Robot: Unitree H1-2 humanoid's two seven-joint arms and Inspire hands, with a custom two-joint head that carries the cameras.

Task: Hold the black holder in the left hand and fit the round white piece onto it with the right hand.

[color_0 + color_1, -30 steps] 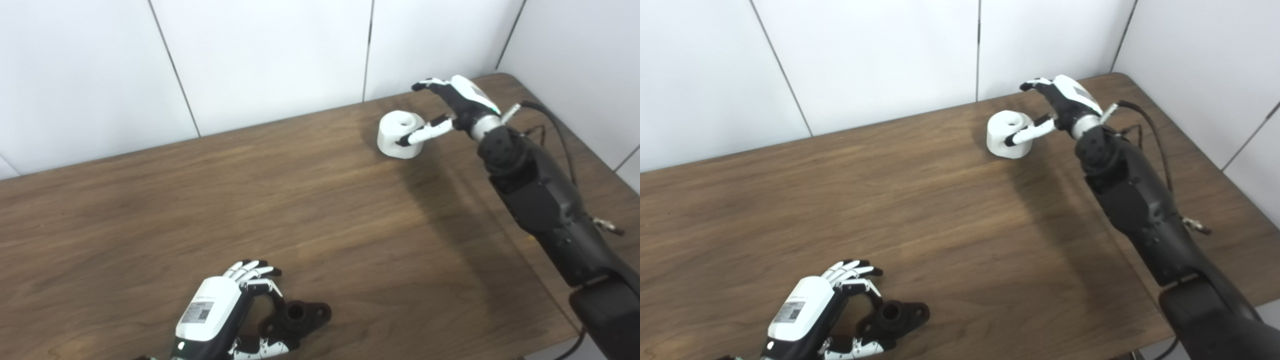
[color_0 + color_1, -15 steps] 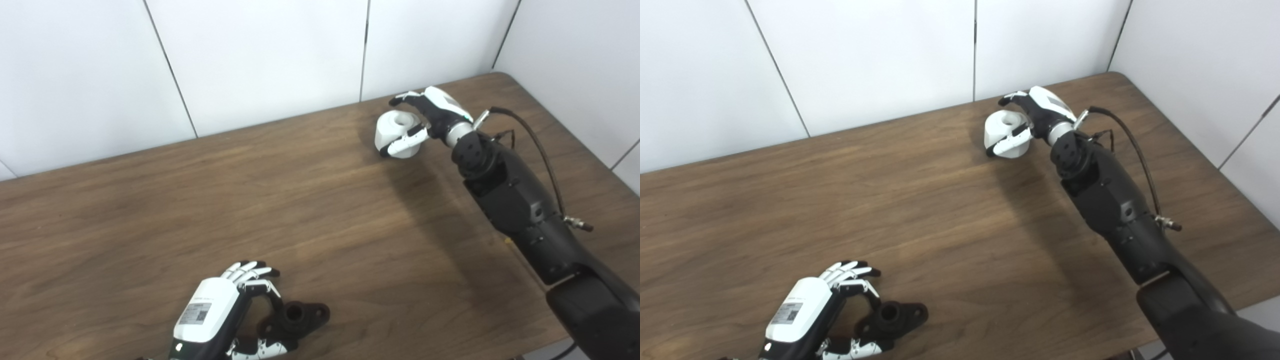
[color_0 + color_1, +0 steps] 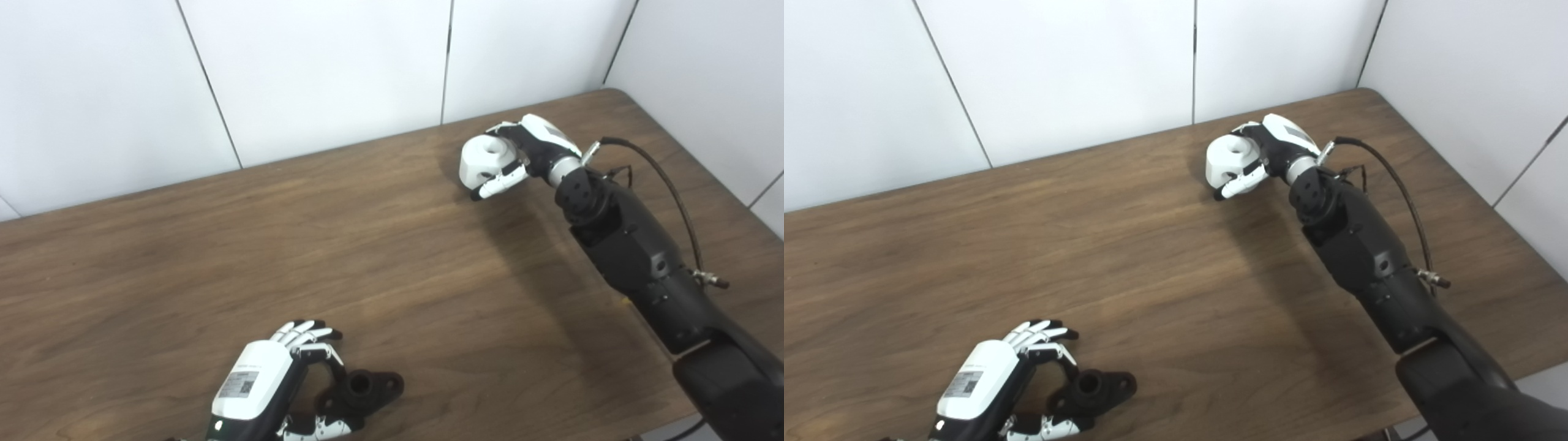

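At the far right of the wooden desk [image 3: 184, 257], the right hand [image 3: 533, 153] wraps its fingers around the round white piece [image 3: 484, 164]. Well apart, at the near edge, the left hand [image 3: 269, 383] curls loosely beside the black holder [image 3: 364, 392], thumb underneath.

The tabletop [image 3: 245, 245] is showing dark brown wood with lengthwise grain streaks running across it. The round white piece [image 3: 482, 164] is showing plain white all over, with a shaded hole in its top. The black holder [image 3: 367, 388] is showing matte black throughout. The right hand [image 3: 525, 154] is wearing a white back shell over black parts, with white fingers tipped in black. The left hand [image 3: 269, 383] is showing the same white and black, plus a grey label on its white back. The right arm [image 3: 643, 263] is showing black. The wall panels [image 3: 331, 67] are showing white with thin dark seams.
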